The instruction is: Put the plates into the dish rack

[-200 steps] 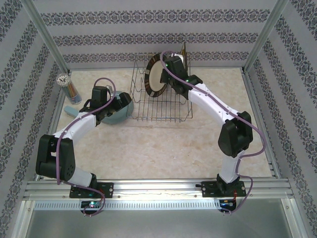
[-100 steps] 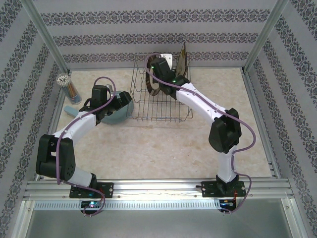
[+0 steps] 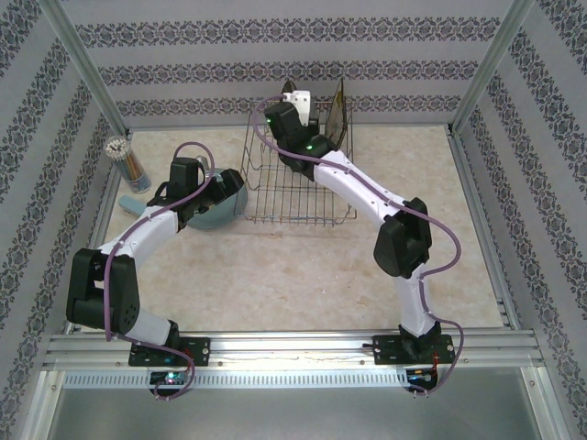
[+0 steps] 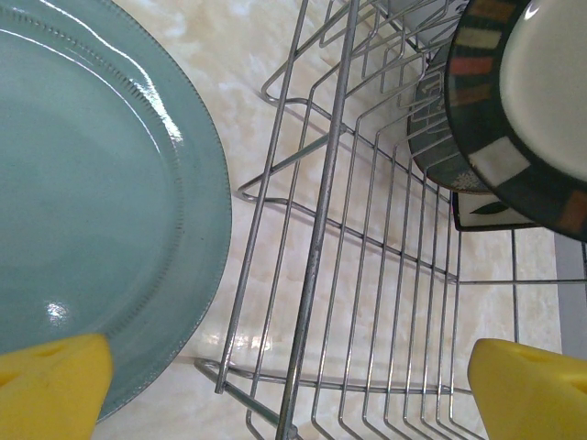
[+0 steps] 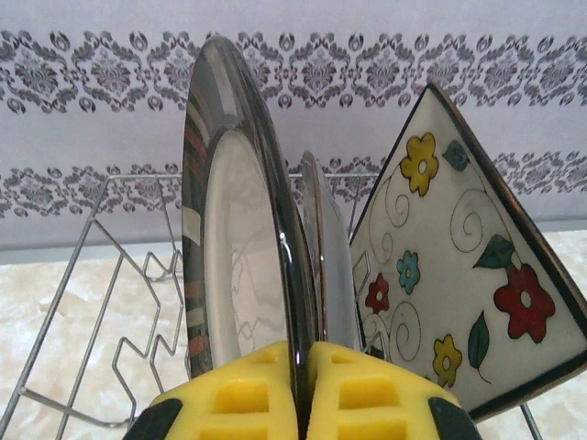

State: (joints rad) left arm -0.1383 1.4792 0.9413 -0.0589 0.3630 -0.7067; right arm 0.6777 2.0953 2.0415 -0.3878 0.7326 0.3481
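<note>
My right gripper (image 5: 303, 396) is shut on the rim of the dark-brown-rimmed plate (image 5: 229, 247), which it holds upright and edge-on over the dish rack (image 3: 298, 197). Right behind it stands the grey plate (image 5: 335, 266), and then the square floral plate (image 5: 459, 275), which also stands up at the rack's back (image 3: 339, 105). In the top view my right gripper (image 3: 286, 128) is above the rack's back left. My left gripper (image 4: 290, 394) is open, with its left pad over the rim of the light-blue plate (image 4: 92, 183) and the rack's side wires (image 4: 321, 229) between its pads. This plate (image 3: 213, 218) sits just left of the rack.
A clear cup of coloured pens (image 3: 124, 156) stands at the far left by the frame post. Patterned walls close in the back and both sides. The marbled tabletop (image 3: 293, 275) lies bare in front of the rack.
My right arm has swung the dark-brown-rimmed plate back and slightly up and turned it from face-on to edge-on, upright over the rack. My left arm has not moved.
</note>
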